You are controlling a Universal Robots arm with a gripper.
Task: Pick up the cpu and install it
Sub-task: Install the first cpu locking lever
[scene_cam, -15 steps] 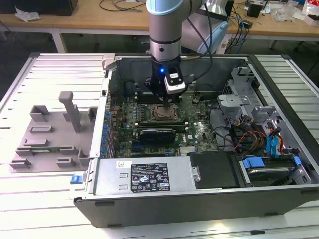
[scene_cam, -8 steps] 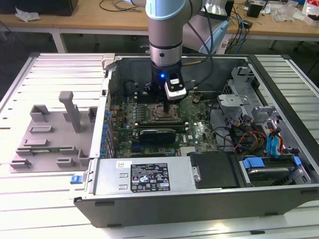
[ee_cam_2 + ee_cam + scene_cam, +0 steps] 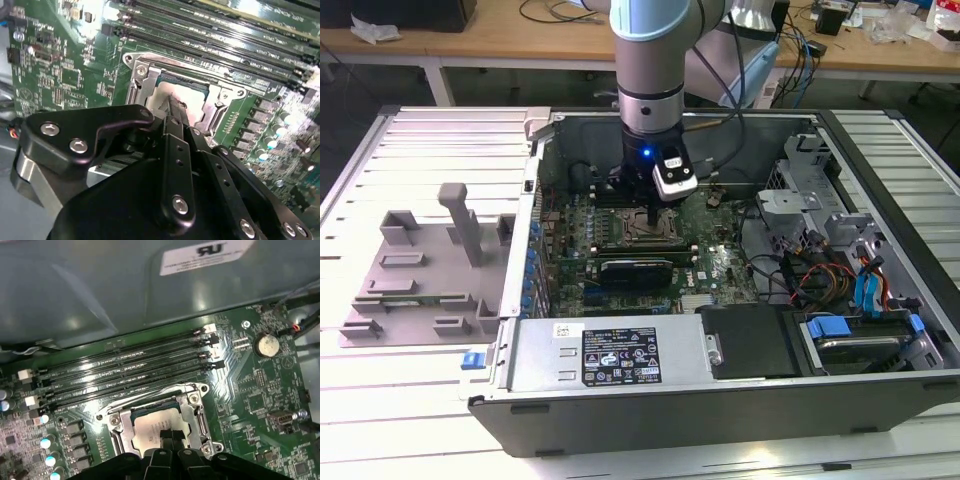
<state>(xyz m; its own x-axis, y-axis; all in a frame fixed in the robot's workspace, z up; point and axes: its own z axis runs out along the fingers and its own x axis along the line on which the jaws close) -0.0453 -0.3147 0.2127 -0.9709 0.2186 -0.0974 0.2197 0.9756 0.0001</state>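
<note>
In the first wrist view the gripper [image 3: 171,436], fingers pinched together at the frame's lower centre, touches the cpu [image 3: 152,424] lying inside the socket frame [image 3: 192,405]. Seating well means staying square and level. Beyond run 4 memory slots [image 3: 125,372].

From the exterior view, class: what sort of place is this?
Probably a robotics lab or test bench: an opened computer case lies on a slatted metal table, the gripper sits over the cpu, and cluttered workbenches stand behind.
</note>
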